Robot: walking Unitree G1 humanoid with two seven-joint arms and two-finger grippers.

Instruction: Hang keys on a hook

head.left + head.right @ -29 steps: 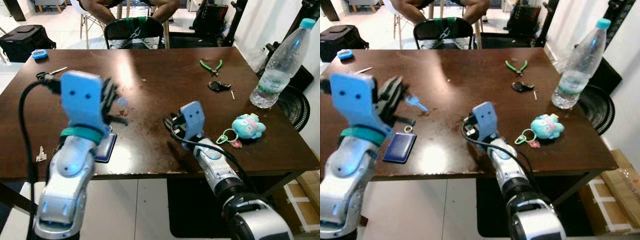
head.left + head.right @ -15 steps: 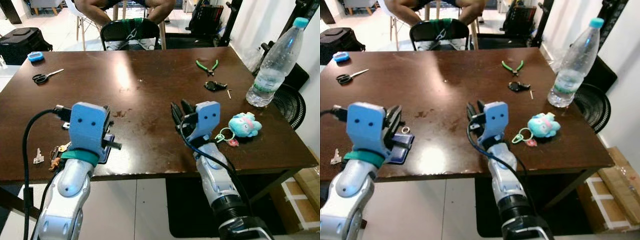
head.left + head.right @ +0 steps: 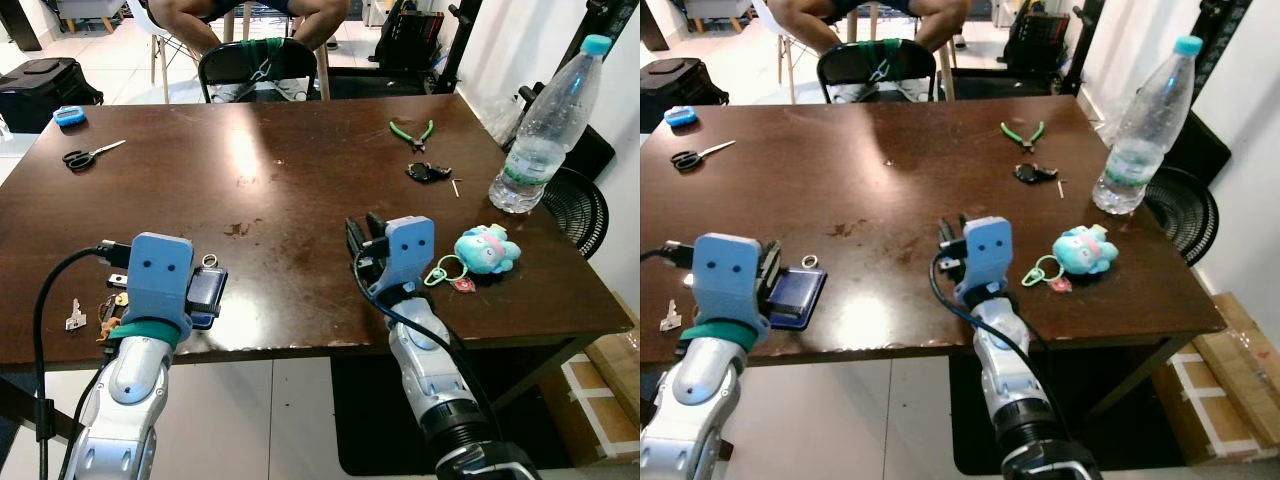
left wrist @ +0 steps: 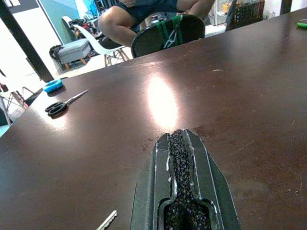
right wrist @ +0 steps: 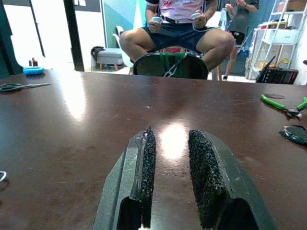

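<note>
A small bunch of keys [image 3: 110, 302] lies at the table's front left edge, partly hidden behind my left wrist mount. A loose silver key [image 3: 75, 318] lies just left of it. My left gripper [image 4: 179, 136] is shut and empty, low over the table beside a blue card holder [image 3: 795, 290] with a metal ring [image 3: 810, 261]. My right gripper [image 5: 170, 136] is open by a narrow gap, empty, low over the table's middle front [image 3: 362, 228]. A black key fob [image 3: 428, 172] lies beside the green pliers.
A blue plush keychain [image 3: 485, 250] with a green ring [image 3: 440, 272] lies right of my right gripper. A water bottle [image 3: 545, 125] stands at the right edge. Green pliers [image 3: 412, 128] and scissors [image 3: 85, 155] lie further back. A seated person [image 5: 180, 28] is behind the table.
My left arm has come down from a raised pose to the table's front left edge. The right gripper has shifted slightly and stays low. The camera has moved a little.
</note>
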